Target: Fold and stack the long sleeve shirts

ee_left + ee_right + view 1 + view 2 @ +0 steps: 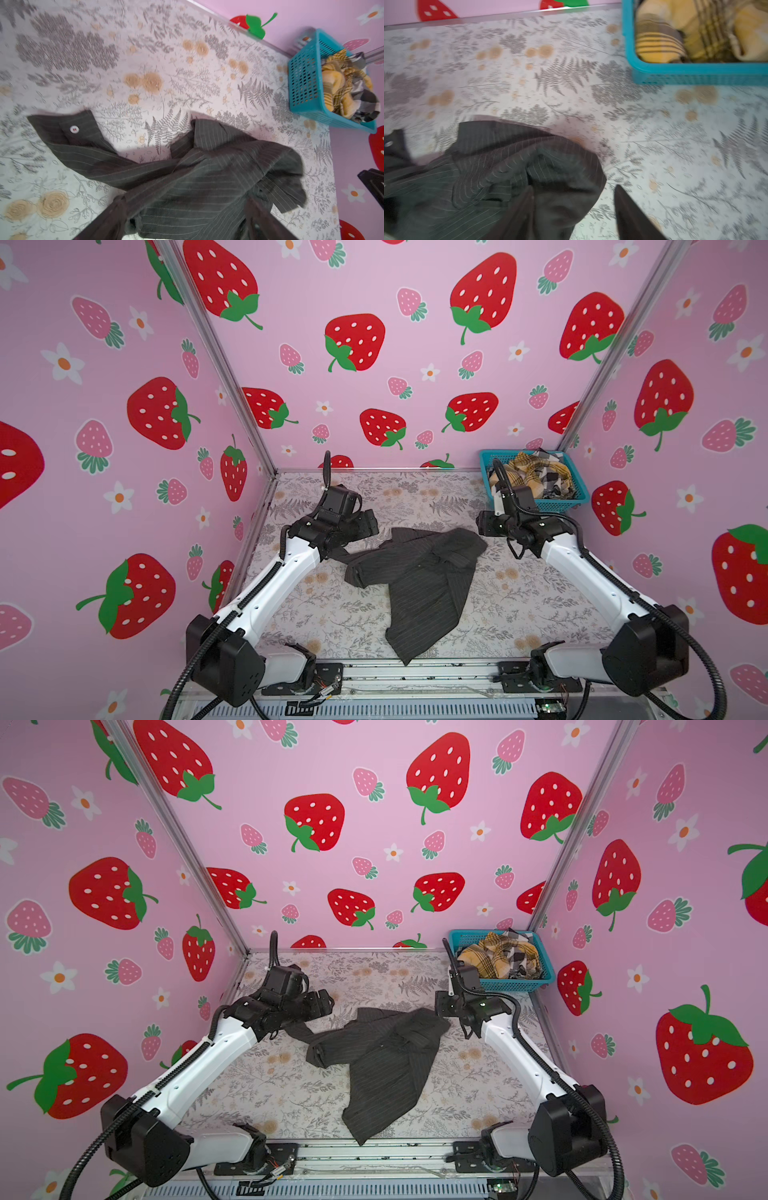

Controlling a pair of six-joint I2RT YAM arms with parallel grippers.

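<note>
A dark charcoal pinstriped long sleeve shirt (419, 576) (382, 1056) lies crumpled in the middle of the table, one sleeve trailing toward the left arm. In the left wrist view its cuff shows a white button (74, 129). My left gripper (368, 522) (186, 200) hovers at the shirt's far left with its fingers wide apart over the cloth (197, 187). My right gripper (482, 526) (574, 188) is open at the shirt's far right corner, with the cloth's edge (508, 176) lying well below its fingers. Mustard plaid and black-white check shirts (536, 475) (695, 31) are bunched in the basket.
A teal mesh basket (540, 504) (515, 986) (305, 83) (695, 72) stands in the far right corner, just behind the right wrist. Pink strawberry walls close in the floral table on three sides. The metal rail and both arm bases run along the front edge.
</note>
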